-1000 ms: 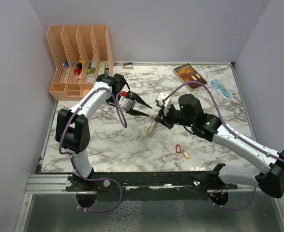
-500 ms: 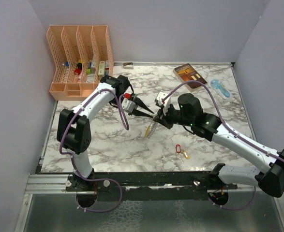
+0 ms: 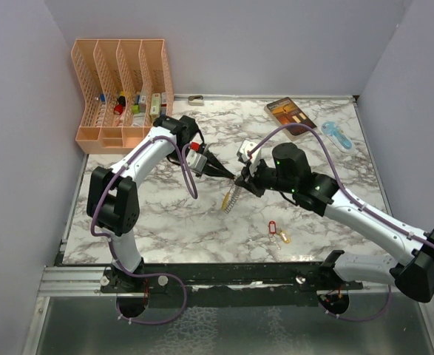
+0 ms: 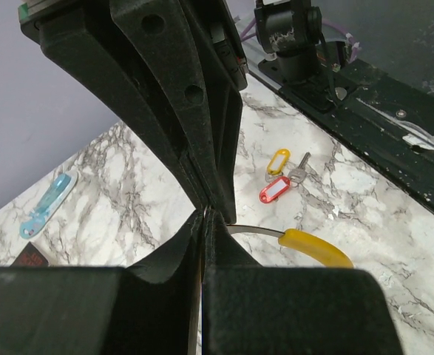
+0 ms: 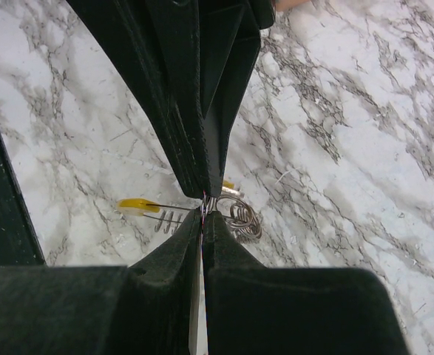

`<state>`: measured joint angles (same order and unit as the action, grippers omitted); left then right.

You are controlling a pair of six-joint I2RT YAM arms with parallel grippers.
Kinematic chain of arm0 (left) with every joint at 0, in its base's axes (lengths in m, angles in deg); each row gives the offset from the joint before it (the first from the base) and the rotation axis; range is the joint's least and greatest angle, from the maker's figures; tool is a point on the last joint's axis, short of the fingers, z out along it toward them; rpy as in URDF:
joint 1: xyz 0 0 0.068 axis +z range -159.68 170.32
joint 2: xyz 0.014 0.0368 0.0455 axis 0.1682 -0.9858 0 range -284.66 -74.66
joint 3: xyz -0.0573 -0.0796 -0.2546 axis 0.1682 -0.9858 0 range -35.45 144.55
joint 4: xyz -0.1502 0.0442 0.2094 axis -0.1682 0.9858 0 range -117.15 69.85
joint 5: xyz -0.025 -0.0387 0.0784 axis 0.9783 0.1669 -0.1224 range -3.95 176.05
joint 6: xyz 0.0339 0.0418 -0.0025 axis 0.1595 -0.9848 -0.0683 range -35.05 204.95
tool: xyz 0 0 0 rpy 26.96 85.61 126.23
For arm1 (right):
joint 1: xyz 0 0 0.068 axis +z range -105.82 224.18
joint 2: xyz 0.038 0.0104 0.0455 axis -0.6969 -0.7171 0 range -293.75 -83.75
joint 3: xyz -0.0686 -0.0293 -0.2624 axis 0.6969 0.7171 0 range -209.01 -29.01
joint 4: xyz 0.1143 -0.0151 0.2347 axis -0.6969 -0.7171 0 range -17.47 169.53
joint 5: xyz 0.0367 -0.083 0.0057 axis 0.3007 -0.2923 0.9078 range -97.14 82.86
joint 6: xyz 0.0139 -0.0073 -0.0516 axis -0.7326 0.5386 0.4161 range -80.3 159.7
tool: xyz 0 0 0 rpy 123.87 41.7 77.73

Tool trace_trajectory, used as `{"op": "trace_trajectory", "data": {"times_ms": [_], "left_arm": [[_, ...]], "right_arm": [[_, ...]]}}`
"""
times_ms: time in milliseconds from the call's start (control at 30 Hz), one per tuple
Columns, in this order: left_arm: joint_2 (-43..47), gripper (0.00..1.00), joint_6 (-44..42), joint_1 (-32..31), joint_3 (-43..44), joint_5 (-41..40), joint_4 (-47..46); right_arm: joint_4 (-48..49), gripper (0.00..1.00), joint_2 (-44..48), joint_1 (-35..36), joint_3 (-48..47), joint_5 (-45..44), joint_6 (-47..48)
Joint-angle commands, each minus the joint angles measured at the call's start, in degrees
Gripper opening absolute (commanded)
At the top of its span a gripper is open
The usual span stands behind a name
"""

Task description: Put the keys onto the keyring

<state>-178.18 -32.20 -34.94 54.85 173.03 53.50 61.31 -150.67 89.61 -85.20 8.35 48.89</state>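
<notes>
Keyring (image 3: 230,198) clamped by closed left end effector (image 4: 205,214) and closed right end effector (image 5: 203,207). Could be twisted or dropped if pulled unevenly; keys (image 3: 277,232) unheld.

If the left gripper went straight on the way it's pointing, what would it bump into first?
Most likely the right gripper. The left gripper points straight at it, nearly tip to tip, with the keyring dangling between them. From above I cannot tell if their heights match.
</notes>
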Motion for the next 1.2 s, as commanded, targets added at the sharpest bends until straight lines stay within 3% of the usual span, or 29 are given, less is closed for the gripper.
{"op": "trace_trajectory", "data": {"times_ms": [0,733,1167], "left_arm": [[0.24,0.00,-0.41,0.10,0.28,1.35,0.04],[1.58,0.00,-0.66,1.73,-0.40,-1.33,-0.03],[2.18,0.00,-0.89,1.88,-1.38,0.40,0.01]], "right_arm": [[0.86,0.01,1.79,0.65,-0.64,0.94,-1.00],[2.59,0.01,6.15,0.63,1.98,-1.41,-4.01],[8.83,0.01,6.68,0.63,4.80,-3.68,-10.71]]}}
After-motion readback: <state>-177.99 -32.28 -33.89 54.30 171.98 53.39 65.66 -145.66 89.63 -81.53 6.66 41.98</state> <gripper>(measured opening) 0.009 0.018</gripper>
